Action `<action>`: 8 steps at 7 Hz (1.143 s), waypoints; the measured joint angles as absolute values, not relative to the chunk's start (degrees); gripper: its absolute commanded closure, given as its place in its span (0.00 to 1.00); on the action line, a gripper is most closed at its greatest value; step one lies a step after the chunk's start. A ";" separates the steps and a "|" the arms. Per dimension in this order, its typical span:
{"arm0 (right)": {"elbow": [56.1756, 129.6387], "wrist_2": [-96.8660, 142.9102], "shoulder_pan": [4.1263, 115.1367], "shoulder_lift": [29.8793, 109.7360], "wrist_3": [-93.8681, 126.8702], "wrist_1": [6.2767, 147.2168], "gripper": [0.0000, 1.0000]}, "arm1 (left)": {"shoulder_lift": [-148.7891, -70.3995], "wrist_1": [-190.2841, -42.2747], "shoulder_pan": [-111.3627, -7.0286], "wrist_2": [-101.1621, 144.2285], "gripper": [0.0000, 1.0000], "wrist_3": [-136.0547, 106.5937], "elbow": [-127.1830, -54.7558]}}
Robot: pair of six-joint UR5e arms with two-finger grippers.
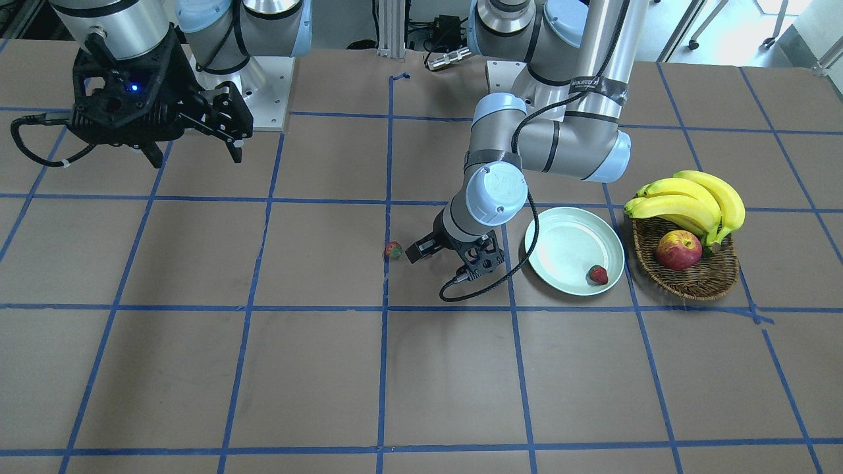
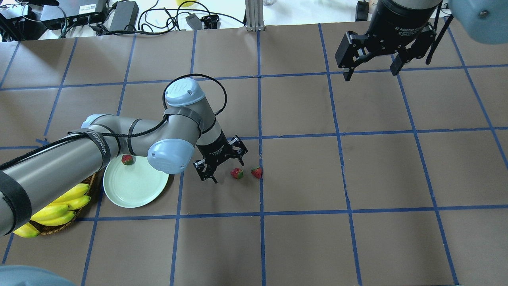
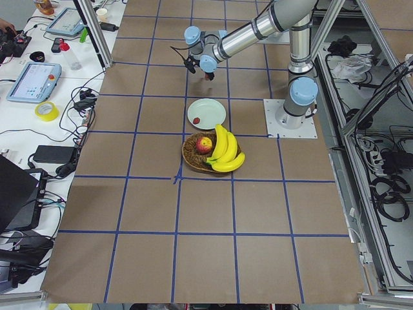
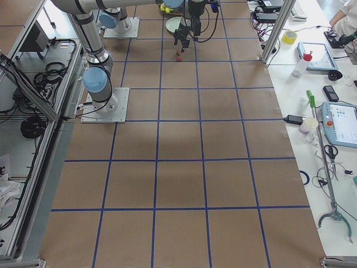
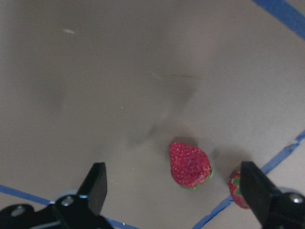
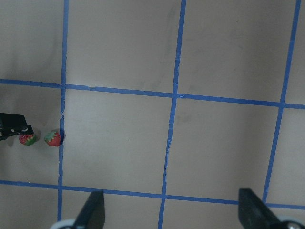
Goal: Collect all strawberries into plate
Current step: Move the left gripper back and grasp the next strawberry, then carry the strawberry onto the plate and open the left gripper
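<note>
One strawberry point(image 2: 127, 159) lies in the pale green plate point(image 2: 135, 188), near its rim; it also shows in the front view point(image 1: 598, 274) on the plate point(image 1: 566, 240). Two strawberries point(image 2: 237, 173) point(image 2: 256, 172) lie side by side on the table right of the plate. My left gripper point(image 2: 228, 172) is open and empty, low over the table, just beside the nearer berry. The left wrist view shows that berry point(image 5: 189, 165) between and ahead of the fingers, the other point(image 5: 237, 190) by the right finger. My right gripper point(image 2: 371, 73) is open and empty, raised far off.
A brown wicker basket point(image 1: 691, 283) with bananas point(image 1: 691, 197) and a red-yellow apple point(image 1: 678, 250) stands next to the plate, on the side away from the berries. Blue tape lines grid the brown table. The left arm's wrist hangs over the plate's edge.
</note>
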State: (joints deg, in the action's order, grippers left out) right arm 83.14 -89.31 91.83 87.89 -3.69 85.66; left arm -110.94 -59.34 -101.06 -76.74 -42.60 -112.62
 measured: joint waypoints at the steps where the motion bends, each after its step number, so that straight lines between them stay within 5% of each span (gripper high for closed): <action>1: 83.15 -89.39 91.82 87.89 -3.71 85.66 0.00 | -111.06 -59.05 -101.07 -76.27 0.59 -42.79 -112.87; 3: 83.15 -89.56 91.79 87.89 -3.76 85.63 0.00 | -111.22 -58.78 -101.07 -73.73 0.91 -42.83 -112.82; 4: 83.30 -89.49 91.86 87.87 -3.66 85.68 0.00 | -111.25 -58.74 -101.07 -73.07 1.00 -42.81 -112.76; 8: 84.23 -89.39 91.78 87.76 -3.58 86.36 0.00 | -110.23 -59.15 -99.99 -73.56 1.00 -41.94 -110.42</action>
